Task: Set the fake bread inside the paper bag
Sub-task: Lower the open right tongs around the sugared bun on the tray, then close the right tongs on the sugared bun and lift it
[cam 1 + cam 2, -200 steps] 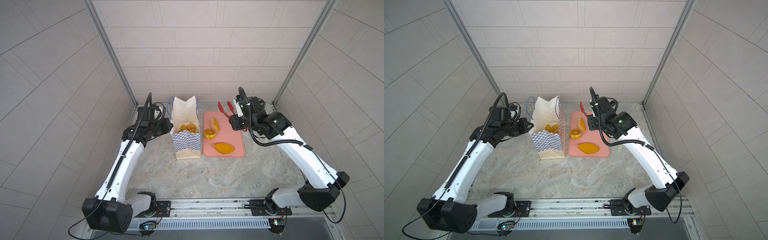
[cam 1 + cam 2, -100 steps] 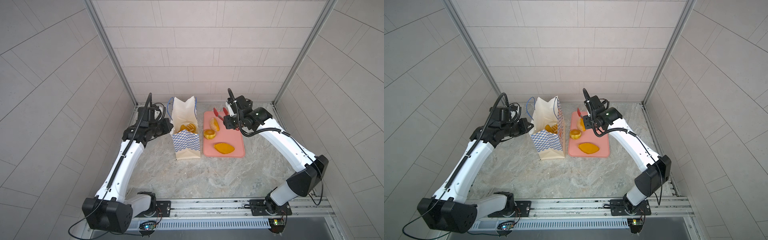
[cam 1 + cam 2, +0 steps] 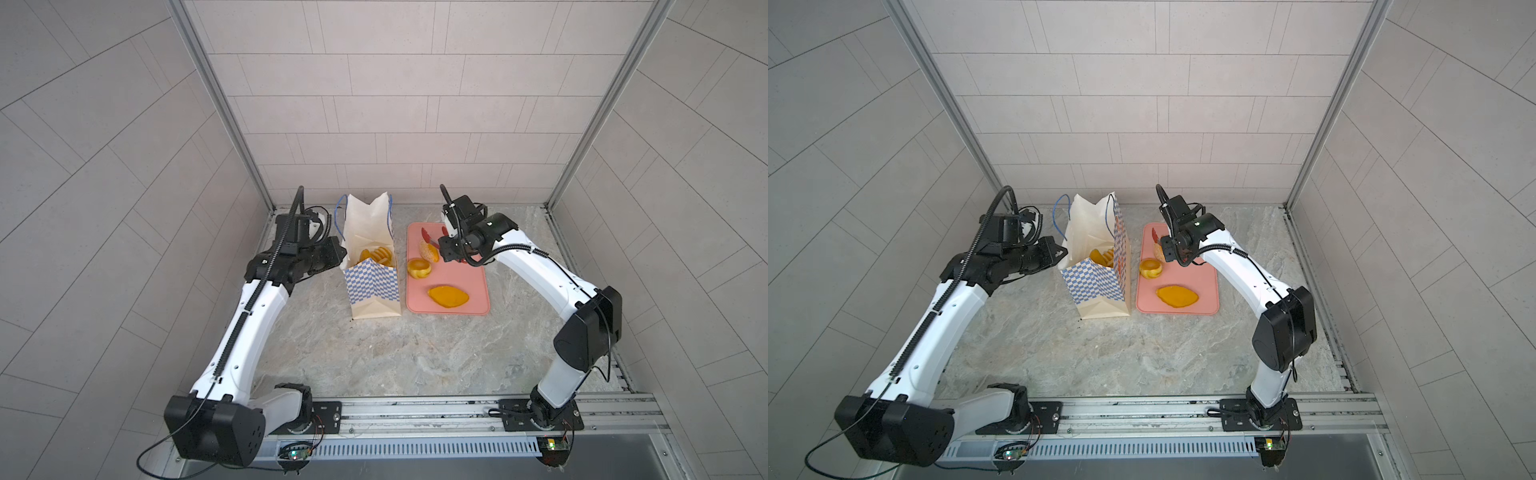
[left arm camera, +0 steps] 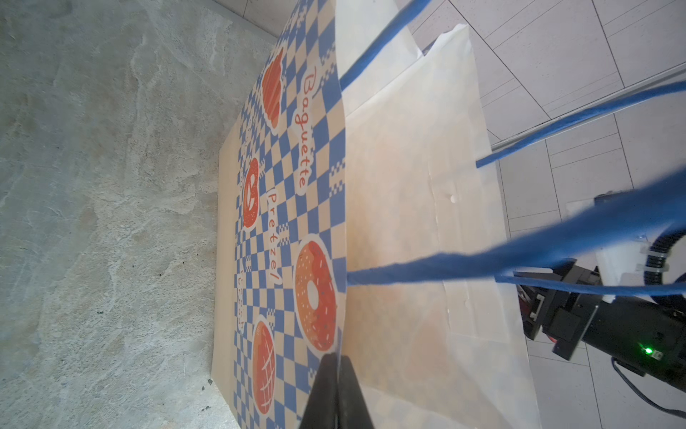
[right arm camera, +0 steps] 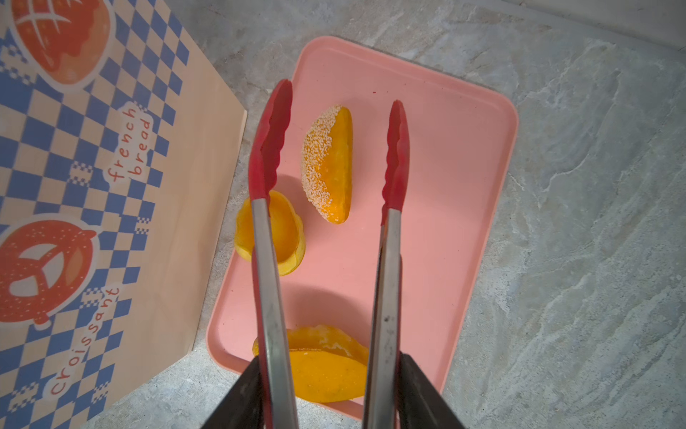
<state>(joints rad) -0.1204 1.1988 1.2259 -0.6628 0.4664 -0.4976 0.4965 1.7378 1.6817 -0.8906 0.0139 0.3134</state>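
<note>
The cream paper bag (image 3: 374, 286) (image 3: 1096, 286) with blue-white checks stands open, and several pieces of fake bread (image 3: 376, 254) (image 3: 1101, 255) lie inside it. My left gripper (image 3: 338, 253) (image 4: 338, 362) is shut on the bag's rim (image 4: 343, 223). My right gripper (image 3: 446, 249) (image 5: 330, 360) is shut on the red tongs (image 5: 267, 260). The tongs' red tips stand apart on either side of a sesame bun (image 5: 330, 163) (image 3: 428, 250) on the pink tray (image 5: 445, 185). A round cup-shaped bun (image 5: 287, 230) (image 3: 419, 267) and a flat oval bread (image 5: 323, 371) (image 3: 448, 296) also lie on the tray.
The pink tray (image 3: 473, 286) (image 3: 1206, 282) lies directly right of the bag on the marble table. The bag's blue cord handles (image 4: 482, 256) hang across the left wrist view. Tiled walls and metal posts close in the back and sides.
My right arm has swung left and down with the tongs, bringing their tips over the sesame bun, and the tongs have stayed about as far open. The left arm and bag have not moved.
</note>
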